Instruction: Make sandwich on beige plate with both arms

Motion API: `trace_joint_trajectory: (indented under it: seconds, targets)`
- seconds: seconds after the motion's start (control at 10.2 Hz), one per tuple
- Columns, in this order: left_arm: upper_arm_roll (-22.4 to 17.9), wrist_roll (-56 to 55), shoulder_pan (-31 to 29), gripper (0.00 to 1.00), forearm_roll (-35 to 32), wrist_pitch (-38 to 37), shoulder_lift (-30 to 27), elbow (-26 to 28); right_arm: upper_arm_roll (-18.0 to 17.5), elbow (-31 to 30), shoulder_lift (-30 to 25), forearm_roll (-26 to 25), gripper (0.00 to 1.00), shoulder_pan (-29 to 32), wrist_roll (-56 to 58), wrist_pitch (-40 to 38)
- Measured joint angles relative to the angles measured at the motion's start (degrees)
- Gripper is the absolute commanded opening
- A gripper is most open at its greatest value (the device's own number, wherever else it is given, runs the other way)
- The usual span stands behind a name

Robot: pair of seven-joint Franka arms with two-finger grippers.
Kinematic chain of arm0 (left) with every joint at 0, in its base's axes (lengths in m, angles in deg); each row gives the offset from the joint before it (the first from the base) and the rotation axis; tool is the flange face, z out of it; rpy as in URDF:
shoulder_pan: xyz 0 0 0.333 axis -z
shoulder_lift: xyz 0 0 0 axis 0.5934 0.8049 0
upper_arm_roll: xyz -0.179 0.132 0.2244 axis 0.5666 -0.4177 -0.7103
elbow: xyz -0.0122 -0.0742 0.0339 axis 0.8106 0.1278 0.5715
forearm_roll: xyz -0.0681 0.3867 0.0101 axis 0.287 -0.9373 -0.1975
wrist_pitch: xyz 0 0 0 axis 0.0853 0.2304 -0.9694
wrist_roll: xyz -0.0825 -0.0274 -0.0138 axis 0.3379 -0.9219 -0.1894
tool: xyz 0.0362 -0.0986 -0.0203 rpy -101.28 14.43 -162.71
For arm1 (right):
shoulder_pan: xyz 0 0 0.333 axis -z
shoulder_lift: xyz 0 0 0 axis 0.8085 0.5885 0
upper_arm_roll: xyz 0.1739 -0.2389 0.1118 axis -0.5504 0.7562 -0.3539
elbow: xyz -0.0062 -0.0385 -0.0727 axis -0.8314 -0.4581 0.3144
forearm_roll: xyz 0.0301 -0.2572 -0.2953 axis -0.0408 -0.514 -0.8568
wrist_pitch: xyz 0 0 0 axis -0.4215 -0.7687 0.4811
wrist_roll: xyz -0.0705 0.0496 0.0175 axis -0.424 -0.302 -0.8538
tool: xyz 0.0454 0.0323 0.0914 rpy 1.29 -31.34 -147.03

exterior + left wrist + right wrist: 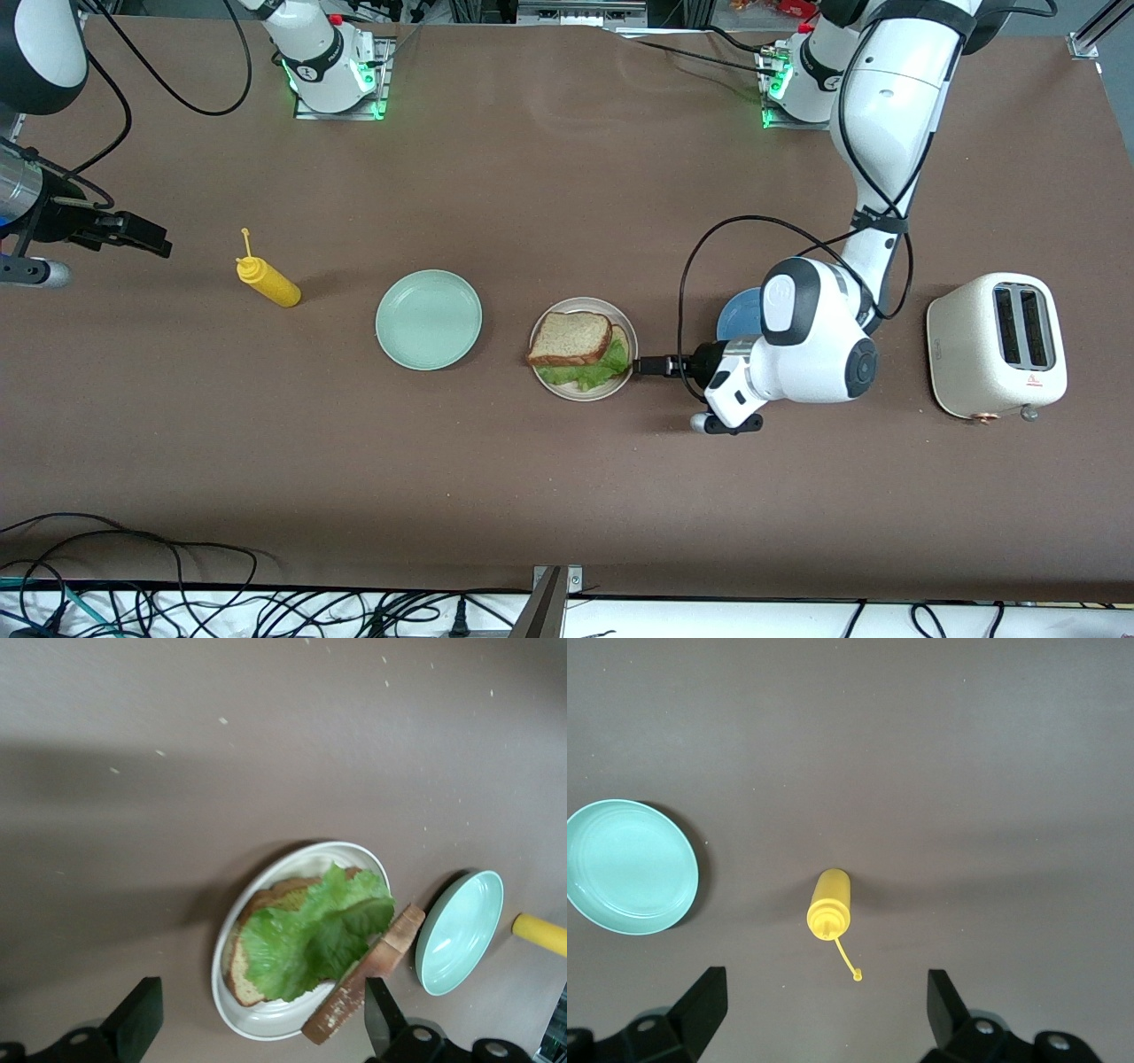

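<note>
The beige plate [582, 391] sits mid-table with the sandwich on it. The top bread slice [570, 338] lies tilted and shifted toward the right arm's end, so the green lettuce [592, 372] and part of the lower slice [622, 338] show. In the left wrist view the lettuce [310, 935] covers the lower slice [241, 979], and the top slice [363, 988] leans on edge over the plate rim [266, 1020]. My left gripper [647, 364] is low beside the plate toward the left arm's end, open [261, 1014] and empty. My right gripper [151, 239] waits open [824, 1014] at the right arm's end.
A mint-green plate [429, 319] lies beside the beige plate toward the right arm's end. A yellow squeeze bottle [268, 281] stands upright past it, in front of the right gripper [829, 902]. A blue plate [740, 315] is partly under the left arm. A cream toaster [997, 344] stands at the left arm's end.
</note>
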Motion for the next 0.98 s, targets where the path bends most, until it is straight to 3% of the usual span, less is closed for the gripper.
trace_joint_trajectory:
  seconds: [0.39,0.98]
  targets:
    - [-1.3,-0.1,-4.1,1.0,-9.6,-0.7,-1.5,-0.2,-0.2,-1.3,0.0,0.0,1.0,0.0,-0.1,1.1]
    - [-2.5,-0.2,-8.4,1.0,-29.8,-10.0,-7.9,-0.3,-0.9,-1.3,-0.2,0.0,1.0,-0.1,-0.4,1.4]
